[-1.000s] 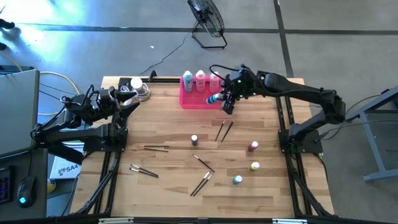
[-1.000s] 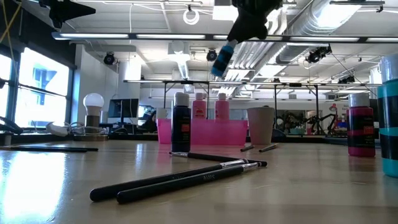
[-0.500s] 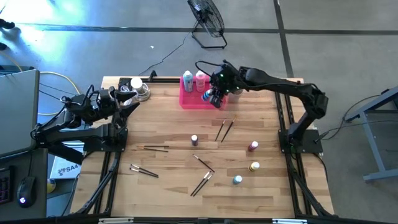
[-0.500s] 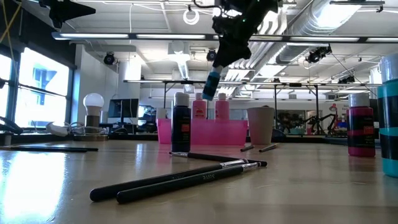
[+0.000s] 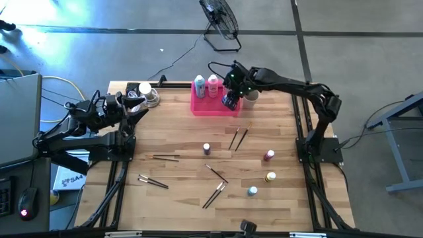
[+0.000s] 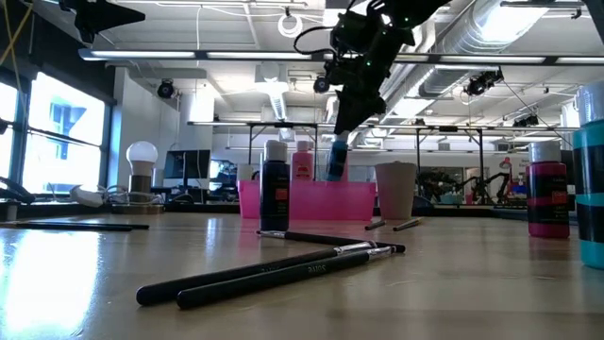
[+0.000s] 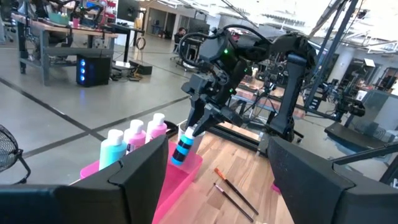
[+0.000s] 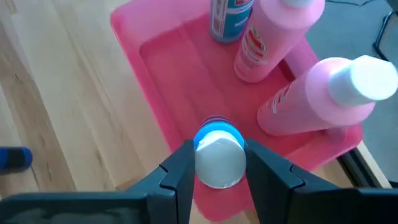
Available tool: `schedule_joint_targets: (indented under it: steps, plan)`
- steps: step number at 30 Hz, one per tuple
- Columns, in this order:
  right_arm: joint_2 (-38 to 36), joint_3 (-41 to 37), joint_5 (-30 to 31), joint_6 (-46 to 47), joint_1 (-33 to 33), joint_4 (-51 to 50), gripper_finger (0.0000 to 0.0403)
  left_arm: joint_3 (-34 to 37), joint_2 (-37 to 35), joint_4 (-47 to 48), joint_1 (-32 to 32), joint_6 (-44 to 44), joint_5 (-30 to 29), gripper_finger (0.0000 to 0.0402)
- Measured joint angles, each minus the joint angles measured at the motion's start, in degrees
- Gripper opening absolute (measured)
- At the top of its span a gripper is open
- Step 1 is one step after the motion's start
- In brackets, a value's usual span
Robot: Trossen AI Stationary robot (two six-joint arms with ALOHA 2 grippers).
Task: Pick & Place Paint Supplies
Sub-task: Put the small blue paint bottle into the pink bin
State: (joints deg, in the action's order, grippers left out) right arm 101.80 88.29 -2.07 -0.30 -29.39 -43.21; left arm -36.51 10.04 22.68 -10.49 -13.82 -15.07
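While the right pincer (image 5: 230,100) grips a tiny blue bottle (image 8: 218,149) over the pink tray (image 8: 163,68), with three tall bottles (image 5: 212,86) beside it, brushes (image 5: 215,194) and small bottles (image 5: 269,155) wait farther off; left pincer (image 5: 140,108) open

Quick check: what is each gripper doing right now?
Left gripper: open, empty, parked at the table's left edge.
Right gripper: shut on the blue bottle, over the pink tray.
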Motion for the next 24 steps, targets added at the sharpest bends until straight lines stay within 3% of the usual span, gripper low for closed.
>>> schedule_joint_targets:
  steps: [24]
  plan:
    - [5.9, -0.2, 0.3, 0.5, -1.9, 0.3, 0.0114, 0.0, 0.0, 0.4, 0.0, -0.2, 0.1, 0.0271]
